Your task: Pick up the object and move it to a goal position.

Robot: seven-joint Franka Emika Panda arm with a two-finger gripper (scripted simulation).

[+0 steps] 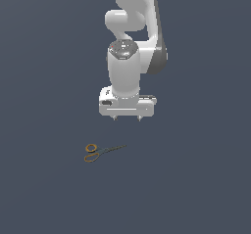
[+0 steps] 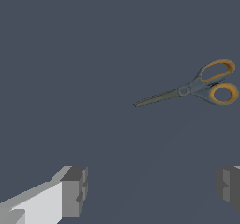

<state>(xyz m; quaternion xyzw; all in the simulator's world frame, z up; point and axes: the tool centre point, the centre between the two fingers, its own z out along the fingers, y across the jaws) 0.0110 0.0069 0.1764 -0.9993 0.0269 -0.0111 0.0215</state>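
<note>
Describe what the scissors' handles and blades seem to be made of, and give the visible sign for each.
Scissors: the ring handles look like matte orange plastic with grey outer edges, flat in colour and without shine. The blades are thin, dark grey and dull, probably metal, though the render shows no gleam to confirm it.

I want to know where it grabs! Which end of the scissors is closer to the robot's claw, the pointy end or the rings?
The pointy end. The scissors point their dark blades toward the gripper; the orange rings lie farther away.
</note>
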